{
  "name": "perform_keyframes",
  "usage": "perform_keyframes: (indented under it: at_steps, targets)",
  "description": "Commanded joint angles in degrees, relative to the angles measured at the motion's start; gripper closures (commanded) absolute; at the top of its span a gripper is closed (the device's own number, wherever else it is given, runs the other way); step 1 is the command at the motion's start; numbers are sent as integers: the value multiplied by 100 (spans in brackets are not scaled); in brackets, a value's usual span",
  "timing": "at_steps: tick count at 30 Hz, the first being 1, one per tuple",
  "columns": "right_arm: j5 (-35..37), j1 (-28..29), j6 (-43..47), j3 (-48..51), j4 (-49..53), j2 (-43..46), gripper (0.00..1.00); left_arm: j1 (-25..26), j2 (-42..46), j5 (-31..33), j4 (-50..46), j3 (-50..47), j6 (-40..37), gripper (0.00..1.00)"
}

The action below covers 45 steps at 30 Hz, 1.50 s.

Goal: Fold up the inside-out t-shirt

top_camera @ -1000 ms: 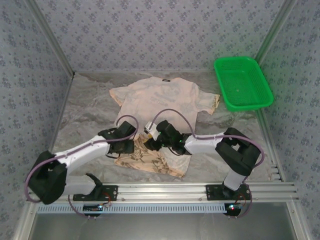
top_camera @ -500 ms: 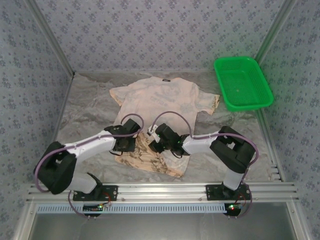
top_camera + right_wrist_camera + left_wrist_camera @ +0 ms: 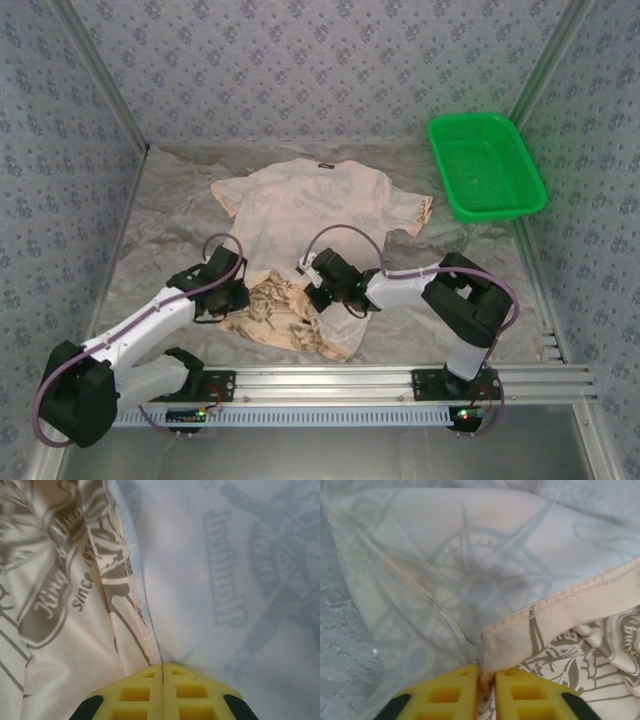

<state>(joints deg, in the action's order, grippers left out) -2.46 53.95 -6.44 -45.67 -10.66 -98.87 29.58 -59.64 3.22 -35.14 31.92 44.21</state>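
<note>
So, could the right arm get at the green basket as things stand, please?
Probably not yet: the way to the green basket looks free, but the right tool is shut on the t-shirt.

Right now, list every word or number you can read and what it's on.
"King" on the t-shirt, printed side, right wrist view.
"SINCE 19", rest lost in a fold, same print.
Unreadable: mirrored lettering showing through the pale reverse.
Too small to read: the neck label, top view.
</note>
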Motion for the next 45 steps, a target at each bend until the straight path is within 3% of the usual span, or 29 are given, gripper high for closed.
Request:
perform_keyframes:
  at_steps: [1,4,5,8,15,18,20,28,30,31,33,34,36,37,39,40,45]
  targets:
    - [-194,-121,139,40,210,394,100,-117,138,-21,-279,100,-56,70]
    - [-551,-230,210,21,239,650,100,338,-241,493,-691,792,-971,42]
    - [-668,-240,229,8,246,743,100,595,-418,637,-724,1067,-1272,39]
    - [-925,-372,93,9,257,955,100,1026,-756,601,-157,1439,-2177,35]
    - [-1221,-825,-268,323,81,1290,100,1044,-1194,-274,2207,992,-4028,31]
    - [-1360,-971,-300,289,44,1287,100,1049,-1348,-1017,2981,816,-5399,29]
    - [-1471,-1034,-321,244,20,1262,100,1061,-1518,-956,3464,768,-5906,28]
    - [-1721,-1205,-516,225,-232,1257,100,937,-2411,-1188,3337,1263,-6925,26]
    - [-1803,-1212,-538,246,-294,1284,100,838,-2623,-1375,3144,1489,-6952,32]
    - [-1798,-1242,-551,248,-305,1314,100,786,-2732,-1569,2986,1618,-6992,41]
    - [-1771,-1314,-539,282,-285,1359,100,655,-2884,-2041,2800,1833,-6872,61]
    - [-1749,-1378,-482,274,-214,1396,100,562,-2950,-2351,2743,1943,-6736,77]
    - [-1610,-1530,-321,272,-16,1463,100,453,-3020,-2927,2525,2196,-6577,99]
    - [-1534,-1644,-230,254,91,1508,100,476,-3057,-3035,2380,2359,-6483,100]
    - [-1611,-1742,89,148,415,1595,66,531,-3147,-2909,2162,2636,-6006,100]
    - [-2168,-1720,572,94,615,1672,58,525,-3231,-2973,1954,2845,-5757,100]
    - [-2401,-1333,1246,687,376,2437,55,402,-3562,-3406,1251,3386,-4659,100]
